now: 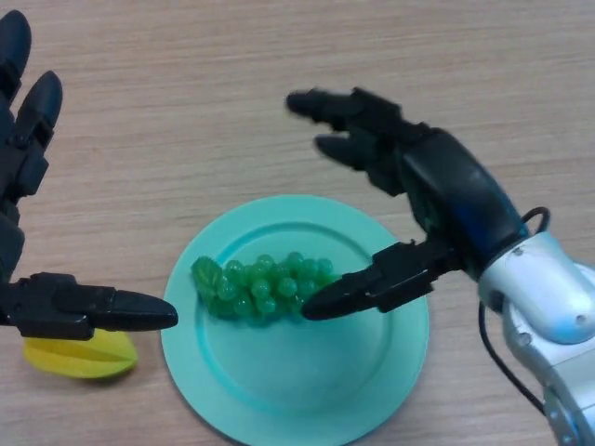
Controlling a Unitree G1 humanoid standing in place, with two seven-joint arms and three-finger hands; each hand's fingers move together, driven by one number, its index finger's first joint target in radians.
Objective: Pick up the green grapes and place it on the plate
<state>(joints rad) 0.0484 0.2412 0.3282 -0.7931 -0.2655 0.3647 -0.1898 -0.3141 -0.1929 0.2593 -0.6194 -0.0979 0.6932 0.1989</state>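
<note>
One bunch of green grapes (pixel 262 286) lying on the teal plate (pixel 279 390), left of centre. Right hand (pixel 409 177) spread wide above the plate, thumb tip just beside the bunch, fingers reaching out over bare wooden table (pixel 186 84). Left hand (pixel 37 242) spread too, thumb above a yellow fruit (pixel 79 358) beside the plate.

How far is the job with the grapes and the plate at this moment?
Done, as it looks: the green grapes lie on the plate, near its middle. In hand: the right robot hand is open above the plate, its thumb tip near the grapes, holding nothing. Left: only to pull this hand away. The left robot hand is open at the left edge, over a yellow object beside the plate.
</note>
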